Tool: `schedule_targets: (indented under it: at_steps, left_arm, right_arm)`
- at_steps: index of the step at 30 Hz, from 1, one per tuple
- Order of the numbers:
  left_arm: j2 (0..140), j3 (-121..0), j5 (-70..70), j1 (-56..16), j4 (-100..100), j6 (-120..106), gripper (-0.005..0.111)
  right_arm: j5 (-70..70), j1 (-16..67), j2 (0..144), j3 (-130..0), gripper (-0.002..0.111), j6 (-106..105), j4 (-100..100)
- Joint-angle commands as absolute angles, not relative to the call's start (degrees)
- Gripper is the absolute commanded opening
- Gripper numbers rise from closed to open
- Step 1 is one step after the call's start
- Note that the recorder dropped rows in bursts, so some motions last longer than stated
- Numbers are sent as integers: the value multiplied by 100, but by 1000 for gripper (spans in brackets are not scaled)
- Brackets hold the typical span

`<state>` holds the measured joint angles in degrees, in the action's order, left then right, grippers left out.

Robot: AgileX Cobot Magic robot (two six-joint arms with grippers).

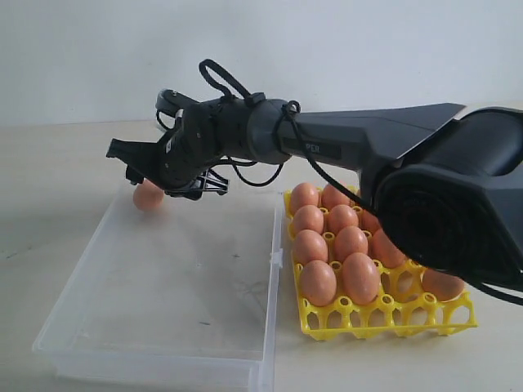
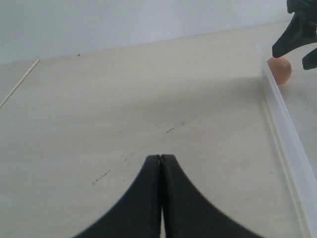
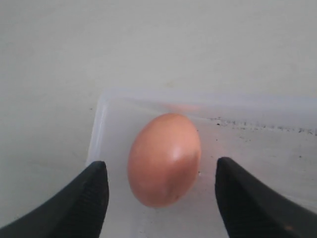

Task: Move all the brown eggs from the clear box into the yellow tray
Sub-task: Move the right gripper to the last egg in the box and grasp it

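Note:
One brown egg [image 1: 148, 196] lies in the far left corner of the clear box [image 1: 98, 327]. My right gripper [image 1: 131, 165] reaches across the box and hangs just above and in front of this egg, open. In the right wrist view the egg [image 3: 164, 158] sits between the two spread fingers [image 3: 84, 198] without touching either. The yellow tray [image 1: 384, 320] stands right of the box with several brown eggs [image 1: 318, 282] in its cups. My left gripper [image 2: 161, 157] is shut and empty over the bare table, left of the box wall [image 2: 282, 114]; it sees the same egg [image 2: 281, 69].
The right arm's dark body [image 1: 441, 196] covers the tray's far right part. A cable loop [image 1: 221, 77] stands up from its wrist. The pale table [image 2: 124, 99] runs left of the box, and a white wall [image 1: 261, 49] stands behind.

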<state>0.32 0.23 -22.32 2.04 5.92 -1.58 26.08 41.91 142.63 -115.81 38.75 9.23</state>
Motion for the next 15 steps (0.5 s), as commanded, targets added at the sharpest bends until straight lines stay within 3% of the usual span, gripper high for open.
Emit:
schedule_targets:
  at_steps: [1,15]
  left_arm:
    - [0,0,-2179,172,578,-130,0]
    - [0,0,-2179,172,578,-129,0]
  right_arm:
    - [2609,4201,14373,-11635,61,3905,904]
    - [2243,4201,14489,-11635,61,3861,881]
